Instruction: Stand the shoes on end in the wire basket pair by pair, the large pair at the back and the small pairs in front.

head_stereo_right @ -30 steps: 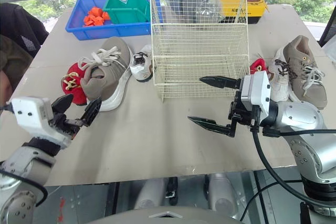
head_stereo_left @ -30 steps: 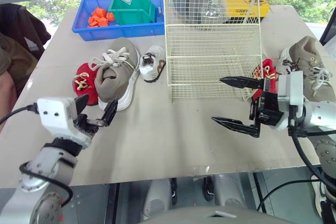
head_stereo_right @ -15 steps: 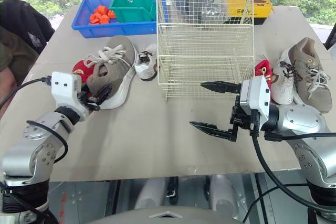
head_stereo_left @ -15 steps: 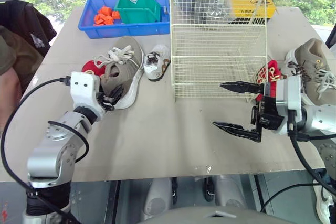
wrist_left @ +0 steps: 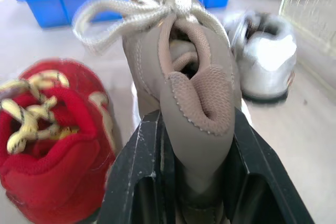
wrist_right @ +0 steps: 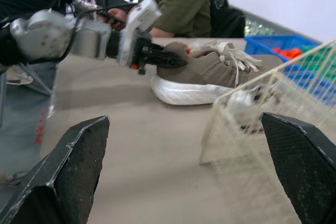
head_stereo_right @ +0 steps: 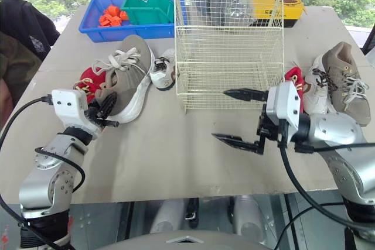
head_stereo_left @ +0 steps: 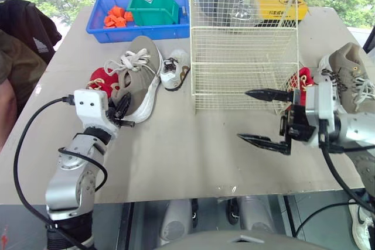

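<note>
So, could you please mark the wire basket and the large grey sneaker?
wire basket (head_stereo_left: 243,86), left eye view, front wall.
large grey sneaker (wrist_left: 202,95), left wrist view, padded heel collar.

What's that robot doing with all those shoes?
It's sorting shoes into the wire basket, which is empty right now. Its left claw is pinching the heel of the big tan shoe lying on the table. The right claw hangs open in front of the basket, holding nothing. The little red shoe and little white shoe wait beside the tan one, and more shoes lie on the basket's other side.
</note>
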Motion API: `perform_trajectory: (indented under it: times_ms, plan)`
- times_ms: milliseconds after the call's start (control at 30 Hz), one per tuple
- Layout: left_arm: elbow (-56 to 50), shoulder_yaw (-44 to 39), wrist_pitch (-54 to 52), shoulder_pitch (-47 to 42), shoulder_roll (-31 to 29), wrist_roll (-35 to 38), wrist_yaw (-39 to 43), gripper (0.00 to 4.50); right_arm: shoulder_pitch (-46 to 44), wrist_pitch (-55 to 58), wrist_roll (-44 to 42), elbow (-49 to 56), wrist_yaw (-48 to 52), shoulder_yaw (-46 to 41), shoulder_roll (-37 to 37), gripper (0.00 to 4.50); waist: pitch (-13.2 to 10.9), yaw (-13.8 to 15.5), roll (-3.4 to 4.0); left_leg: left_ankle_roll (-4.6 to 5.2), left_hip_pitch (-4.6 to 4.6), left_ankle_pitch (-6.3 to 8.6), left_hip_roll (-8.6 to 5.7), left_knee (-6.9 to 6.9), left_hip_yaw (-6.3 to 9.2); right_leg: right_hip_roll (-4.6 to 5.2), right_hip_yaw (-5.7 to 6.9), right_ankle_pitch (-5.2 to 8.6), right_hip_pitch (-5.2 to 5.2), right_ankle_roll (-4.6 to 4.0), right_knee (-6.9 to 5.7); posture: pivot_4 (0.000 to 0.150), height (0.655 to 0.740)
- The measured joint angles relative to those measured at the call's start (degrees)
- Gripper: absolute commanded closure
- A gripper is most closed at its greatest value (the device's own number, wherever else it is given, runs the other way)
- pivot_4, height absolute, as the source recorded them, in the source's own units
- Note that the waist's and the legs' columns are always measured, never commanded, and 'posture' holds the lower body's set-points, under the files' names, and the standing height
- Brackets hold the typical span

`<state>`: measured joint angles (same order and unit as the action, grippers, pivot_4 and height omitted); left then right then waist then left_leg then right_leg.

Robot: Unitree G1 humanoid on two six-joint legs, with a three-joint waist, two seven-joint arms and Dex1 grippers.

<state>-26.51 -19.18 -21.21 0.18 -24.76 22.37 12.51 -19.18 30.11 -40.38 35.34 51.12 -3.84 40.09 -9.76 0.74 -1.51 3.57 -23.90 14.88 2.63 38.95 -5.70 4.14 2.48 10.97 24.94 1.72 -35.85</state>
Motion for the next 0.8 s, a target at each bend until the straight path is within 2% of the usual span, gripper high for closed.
perform_trajectory:
  times_ms: [133, 300, 400, 533, 600, 667, 800]
  plan:
    - [-6.4, -3.0, 7.0, -4.5, -0.4, -2.4, -1.1, 3.84, -10.9, 0.8, 0.2, -5.8, 0.8, 2.4, -0.3, 0.00, 0.0, 0.0, -0.06, 0.05, -0.02, -0.03, 0.02, -0.01, -0.01, 0.00, 0.00, 0.01, 0.01, -0.01, 0.02, 0.150, 0.7400]
    - [-7.9, -2.7, 9.5, -8.7, -4.2, -3.3, 1.8, 3.84, -29.6, 0.4, 4.2, -21.4, 6.9, 6.7, -0.1, 0.00, -0.1, -0.1, 0.03, 0.07, -0.02, -0.07, -0.03, 0.00, -0.12, -0.12, 0.00, 0.00, 0.03, 0.00, 0.00, 0.150, 0.7400]
    - [-7.9, -0.8, 10.9, -9.1, -9.8, -2.3, 9.9, 3.85, -43.0, -0.5, 7.4, -32.7, 13.9, 8.8, 1.5, 0.00, -0.2, 0.1, 0.10, 0.08, -0.09, -0.07, -0.04, -0.01, -0.14, -0.13, 0.03, 0.01, 0.10, 0.01, 0.01, 0.150, 0.7400]
    - [-6.5, -0.4, 14.7, -10.0, -15.6, -1.2, 19.7, 3.85, -54.5, -0.5, 11.9, -41.6, 21.2, 11.7, 5.7, 0.00, -0.2, 0.0, 0.18, -0.16, -0.92, -0.23, -0.06, 0.05, -0.19, -0.14, 0.00, -0.01, 0.91, 0.03, -0.02, 0.150, 0.7400]
    - [-3.7, -0.3, 17.8, -12.2, -18.7, 0.1, 26.7, 3.85, -61.8, 0.4, 13.6, -46.4, 27.9, 13.9, 6.6, 0.00, -0.3, -0.1, 0.25, -0.17, -0.90, -0.23, -0.07, 0.07, -0.26, -0.22, 0.02, -0.09, 0.89, 0.17, -0.01, 0.150, 0.7400]
    - [-3.6, -0.2, 18.6, -12.7, -19.0, 0.4, 28.3, 3.85, -62.9, 0.3, 13.9, -46.8, 29.2, 14.2, 6.4, 0.00, -0.3, -0.4, 0.25, -0.17, -0.88, -0.22, -0.03, 0.06, -0.27, -0.25, 0.01, -0.12, 0.87, 0.26, 0.01, 0.150, 0.7400]
    - [0.9, 3.8, 25.1, -19.0, -22.0, 0.9, 38.6, 3.86, -71.4, -2.6, 21.1, -55.1, 37.1, 22.1, 2.2, 0.00, -0.4, -1.3, 0.46, -0.17, -0.88, -0.22, -0.16, 0.07, -0.49, -0.27, 0.00, -0.13, 0.89, 0.29, -0.06, 0.150, 0.7400]
